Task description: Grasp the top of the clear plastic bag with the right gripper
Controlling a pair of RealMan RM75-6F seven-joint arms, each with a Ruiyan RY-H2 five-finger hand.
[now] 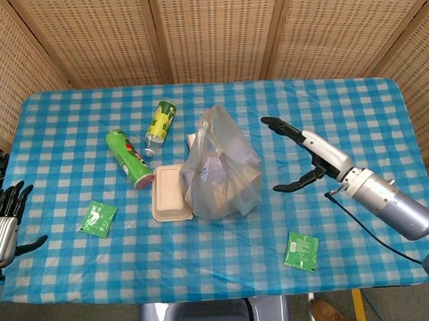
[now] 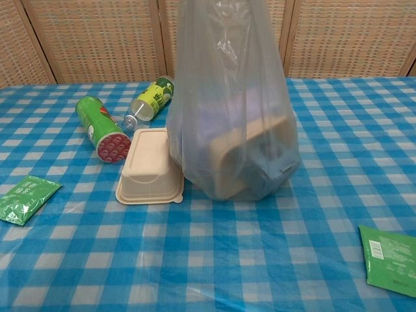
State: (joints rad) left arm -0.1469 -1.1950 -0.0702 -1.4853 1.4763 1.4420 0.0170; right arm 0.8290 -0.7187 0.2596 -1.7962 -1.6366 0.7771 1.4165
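The clear plastic bag (image 1: 220, 167) stands upright at the table's middle with a beige box and other items inside; in the chest view the clear plastic bag (image 2: 231, 104) fills the centre and its top runs out of frame. My right hand (image 1: 303, 154) hovers to the right of the bag, fingers spread wide apart, holding nothing and apart from the plastic. My left hand (image 1: 3, 225) hangs at the table's left front edge, fingers apart and empty. Neither hand shows in the chest view.
A beige lidded container (image 1: 169, 192) lies against the bag's left side. A green chip can (image 1: 129, 158) and a bottle with a green label (image 1: 160, 121) lie to the back left. Green packets lie at front left (image 1: 98, 218) and front right (image 1: 300, 250).
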